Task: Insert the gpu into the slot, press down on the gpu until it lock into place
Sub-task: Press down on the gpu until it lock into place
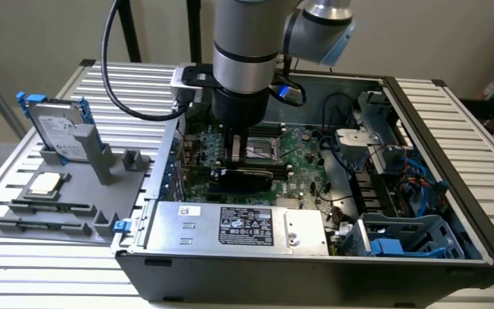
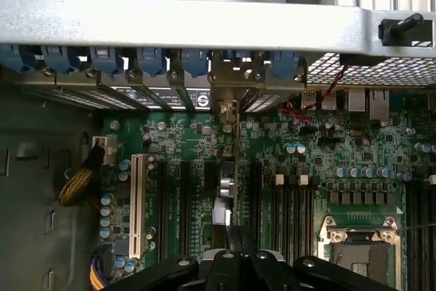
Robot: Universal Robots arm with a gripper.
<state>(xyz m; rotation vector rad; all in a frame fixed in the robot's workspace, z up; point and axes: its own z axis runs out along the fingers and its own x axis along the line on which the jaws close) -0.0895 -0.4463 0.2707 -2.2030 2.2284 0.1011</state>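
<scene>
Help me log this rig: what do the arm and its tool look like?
The arm is a silver-grey cylinder with a black ring and a pale blue joint cap. A black cable loops off it. The tool is black and narrow.

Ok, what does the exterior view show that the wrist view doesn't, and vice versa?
Exterior view: the silver power-supply box and, on the exterior view's left, the grey parts tray. Wrist view: a white expansion connector and blue bracket clips along the rear panel. Both: the hand closed on the gpu above the green motherboard.
</scene>
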